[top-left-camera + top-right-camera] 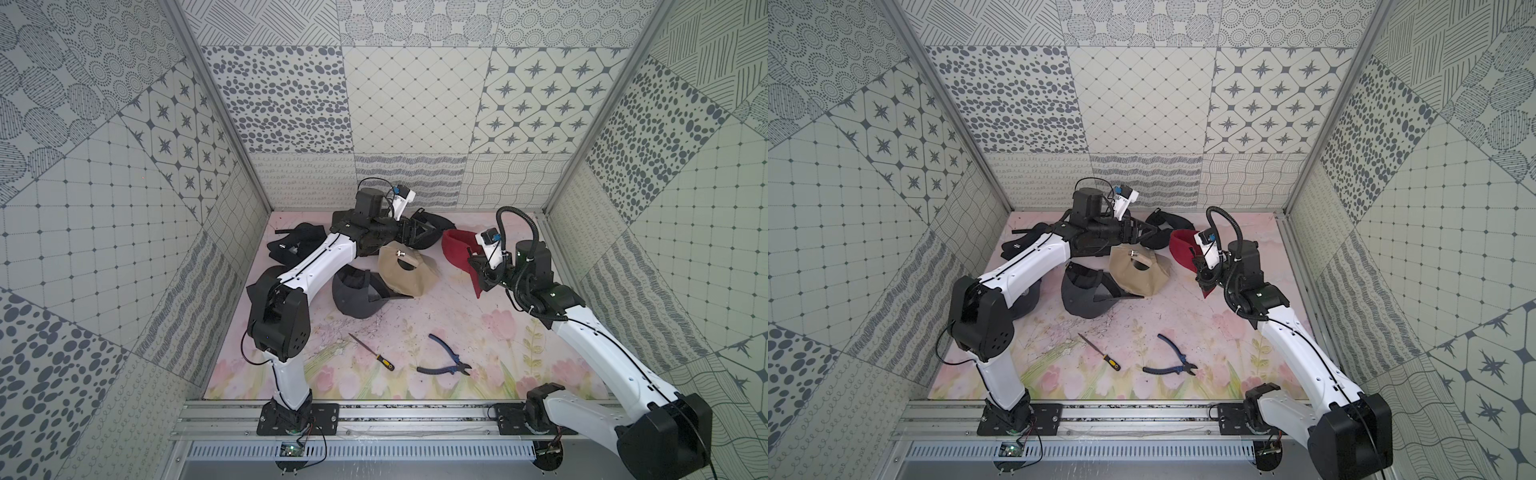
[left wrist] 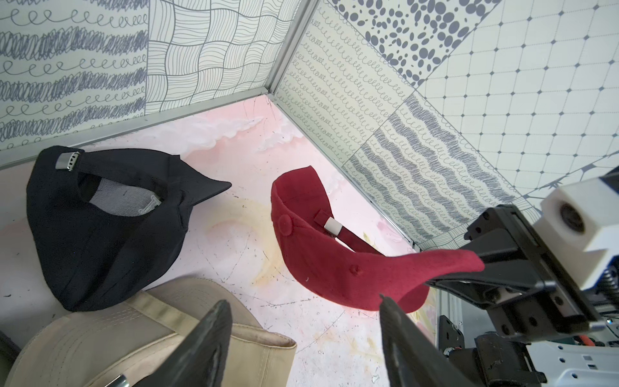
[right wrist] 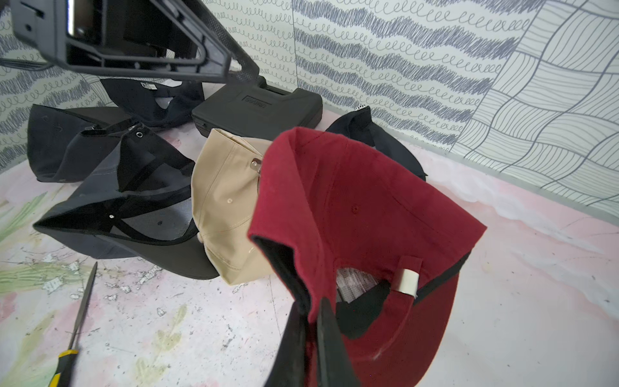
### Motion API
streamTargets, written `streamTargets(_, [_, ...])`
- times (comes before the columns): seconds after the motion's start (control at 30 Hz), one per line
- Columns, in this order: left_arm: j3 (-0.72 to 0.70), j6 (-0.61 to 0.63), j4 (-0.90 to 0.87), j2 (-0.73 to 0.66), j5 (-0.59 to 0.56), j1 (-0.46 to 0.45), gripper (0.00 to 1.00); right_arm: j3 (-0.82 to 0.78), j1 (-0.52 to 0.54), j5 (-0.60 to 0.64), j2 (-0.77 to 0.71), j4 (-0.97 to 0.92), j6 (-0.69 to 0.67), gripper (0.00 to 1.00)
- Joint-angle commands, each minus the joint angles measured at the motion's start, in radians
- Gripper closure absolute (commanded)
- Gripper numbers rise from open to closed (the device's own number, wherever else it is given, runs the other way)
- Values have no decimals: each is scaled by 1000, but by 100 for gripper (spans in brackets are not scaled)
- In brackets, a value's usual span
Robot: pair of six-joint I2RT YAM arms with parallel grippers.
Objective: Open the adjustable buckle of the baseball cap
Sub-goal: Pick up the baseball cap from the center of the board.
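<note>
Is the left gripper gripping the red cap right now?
No, the left gripper stands open and empty; the right gripper is shut on the red cap's edge.

Red baseball cap (image 3: pixel 361 207), crumpled, tilted on edge, silver buckle (image 3: pixel 407 282) clasped on its rear strap (image 3: pixel 400 306)

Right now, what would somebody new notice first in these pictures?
The red cap, pinched at its edge by the shut right gripper at the table's right side. Next, the open left gripper poised above the tan cap among dark caps at the back, with pliers lying nearer the front.
</note>
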Motion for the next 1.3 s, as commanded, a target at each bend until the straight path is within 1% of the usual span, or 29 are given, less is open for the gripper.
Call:
streamTargets(0.0, [4,-41,57,-10,94,8,29,-5,21,23,-26,134,-60,100])
streamTargets(0.1, [10,-30,59,0,140,9,29,-6,43,55,-19,141,-89,100])
streamTargets(0.17, [16,-42,54,8,128,10,27,-23,66,93,-21,166,-125,100])
streamTargets(0.23, [17,-92,72,15,92,13,25,-63,106,173,-33,228,-187,100])
streamTargets(0.33, [22,-153,113,21,98,16,25,-127,178,286,-54,329,-287,100])
streamTargets(0.43, [46,-174,114,26,107,16,25,-168,253,413,-58,410,-382,100])
streamTargets(0.53, [74,-150,71,39,112,17,26,-215,336,531,-62,522,-509,100])
streamTargets(0.6, [75,-145,62,53,141,16,27,-244,401,612,-50,620,-619,100])
streamTargets(0.7, [73,-130,46,66,164,13,29,-281,476,699,-18,776,-784,100])
streamTargets(0.8, [95,-50,-29,61,164,2,29,-301,516,727,7,883,-885,100])
streamTargets(0.87, [121,9,-101,60,151,-9,30,-309,528,731,15,927,-926,100])
streamTargets(0.93, [136,40,-137,57,147,-12,32,-319,534,736,21,971,-957,100])
streamTargets(0.97, [138,45,-143,55,149,-12,36,-322,534,738,23,985,-968,100])
streamTargets(1.0, [139,48,-143,55,156,-14,42,-324,536,740,22,993,-976,100])
streamTargets(1.03, [142,48,-143,56,160,-13,51,-324,538,738,23,994,-975,100])
streamTargets(1.1, [156,40,-140,62,169,-12,75,-320,537,739,22,977,-964,100])
streamTargets(1.13, [159,33,-133,65,165,-14,85,-317,537,745,24,968,-953,100])
streamTargets(1.17, [158,23,-118,62,153,-13,94,-309,535,747,22,932,-930,100])
streamTargets(1.2, [149,8,-91,54,135,-13,100,-297,533,750,17,882,-895,100])
streamTargets(1.23, [137,-6,-64,47,121,-13,100,-285,532,757,9,836,-851,94])
streamTargets(1.27, [121,-18,-27,38,109,-13,100,-268,524,758,-5,773,-780,80])
